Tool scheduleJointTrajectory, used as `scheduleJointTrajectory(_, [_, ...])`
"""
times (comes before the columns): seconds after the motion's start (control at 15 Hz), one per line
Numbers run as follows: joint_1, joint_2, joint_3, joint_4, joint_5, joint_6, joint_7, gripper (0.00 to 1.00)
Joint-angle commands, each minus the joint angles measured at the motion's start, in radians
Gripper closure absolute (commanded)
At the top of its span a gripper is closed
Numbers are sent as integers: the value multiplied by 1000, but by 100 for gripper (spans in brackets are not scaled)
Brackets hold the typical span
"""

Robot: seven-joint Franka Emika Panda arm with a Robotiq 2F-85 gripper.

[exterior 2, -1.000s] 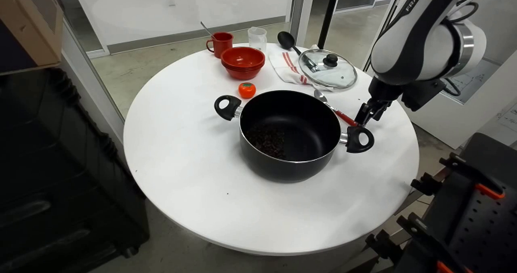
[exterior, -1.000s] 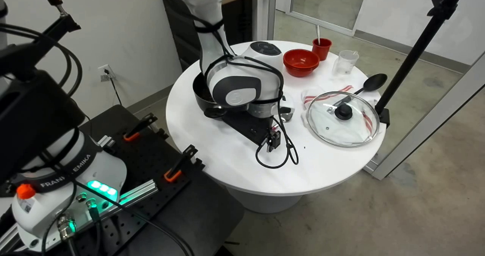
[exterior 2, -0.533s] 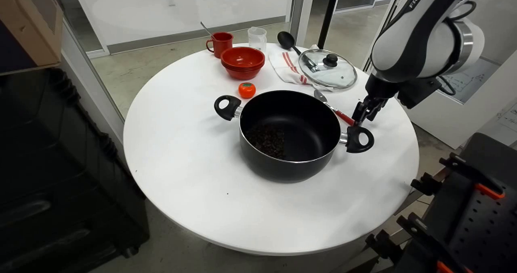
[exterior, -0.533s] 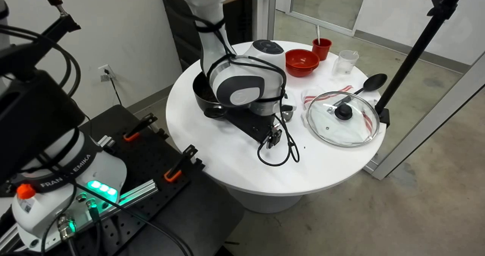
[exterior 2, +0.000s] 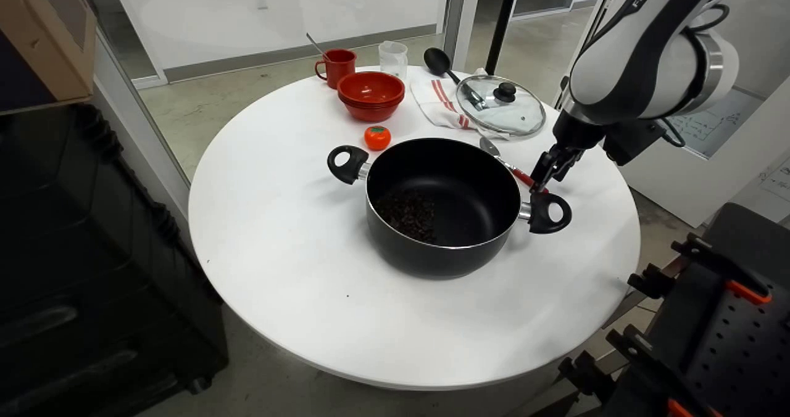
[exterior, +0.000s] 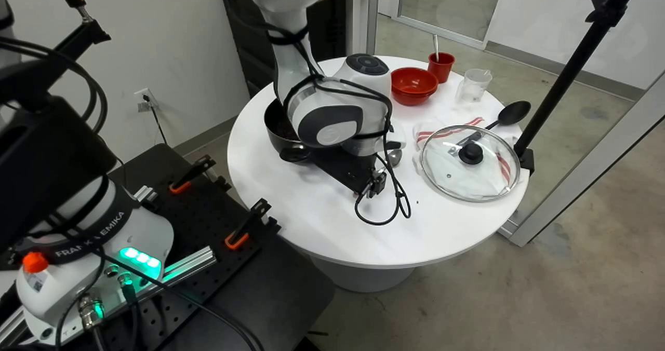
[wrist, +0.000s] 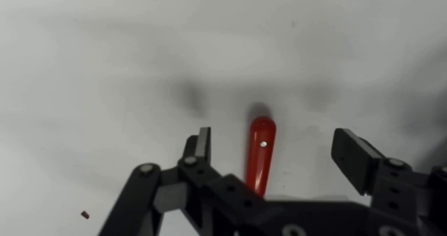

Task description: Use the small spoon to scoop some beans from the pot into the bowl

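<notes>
- Above a round white table (exterior 2: 278,300), a robot's gripper (wrist: 274,148) straddles the red handle (wrist: 260,152) of a small spoon (exterior 2: 522,177), its jaws spread wide and apart from the handle on both sides.
- Compared with a second ago, the fingers (exterior 2: 543,167) have edged farther along the handle toward the spoon's head (exterior 2: 489,146); in an exterior view the rounded red tip now shows past them.
- Just beside the pot (exterior 2: 441,260), the spoon lies on the tabletop where it lay before, its silvery oval head toward the glass lid (exterior 2: 528,113). The pot, too, has stayed put.
- Smooth and glossy, the handle carries a small pale stud (wrist: 263,144) near its end in the wrist view.
- Deep and black with a thin bright rim, the pot has two looped handles and holds a scatter of dark beans (exterior 2: 407,213) along one side of its floor.
- Beyond the pot stands a stack of shiny red bowls (exterior 2: 370,112), near a red mug (exterior 2: 340,68) and a round, tomato-like ball (exterior 2: 377,139) with a green top.
- Clear and black-knobbed, the lid rests on a cloth towel (exterior 2: 435,111) striped in red, overlapping the shaft of a black serving spoon (exterior 2: 437,61).
</notes>
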Motion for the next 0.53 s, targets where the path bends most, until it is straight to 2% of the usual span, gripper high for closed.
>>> scheduleJointTrajectory(0.0, [-45, 28, 26, 5, -51, 51, -8, 1])
scheduleJointTrajectory(0.27, [-51, 59, 18, 27, -81, 75, 3, 11])
scheduleJointTrajectory(0.33, [-56, 64, 21, 27, -87, 81, 4, 32])
scheduleJointTrajectory(0.47, [-64, 69, 31, 21, -97, 88, 7, 37])
